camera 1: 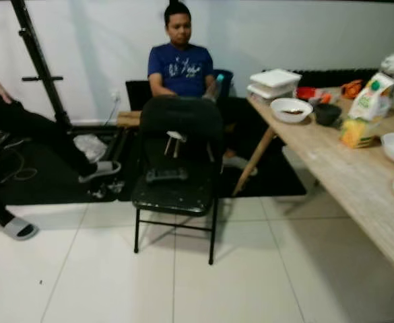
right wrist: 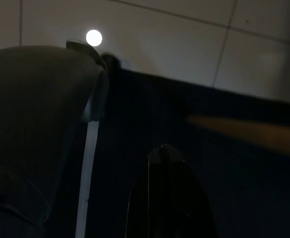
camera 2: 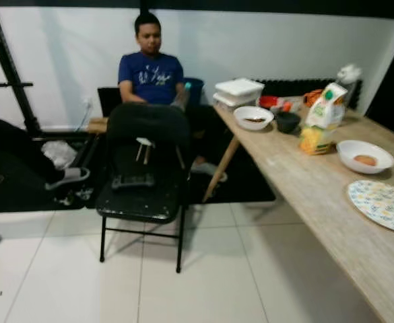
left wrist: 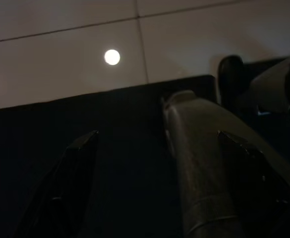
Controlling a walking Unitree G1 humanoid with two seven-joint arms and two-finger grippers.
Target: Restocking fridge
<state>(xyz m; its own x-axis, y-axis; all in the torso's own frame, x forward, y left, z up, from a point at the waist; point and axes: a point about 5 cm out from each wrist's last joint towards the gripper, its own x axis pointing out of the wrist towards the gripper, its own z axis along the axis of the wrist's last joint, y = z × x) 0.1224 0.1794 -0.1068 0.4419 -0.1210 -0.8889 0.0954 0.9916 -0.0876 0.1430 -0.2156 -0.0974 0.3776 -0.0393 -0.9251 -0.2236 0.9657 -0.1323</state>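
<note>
The juice carton stands upright on the wooden table, ahead and to the robot's right, so the right arm is nearer. The left gripper hangs with fingers spread; the right gripper's state I cannot tell. The folding chair blocks the left, and beside the table edge the floor is open.

Black chair — patterned plate

Pale matt wooden table, glossy white floor tiles, seemingly metal-framed black chair.
</note>
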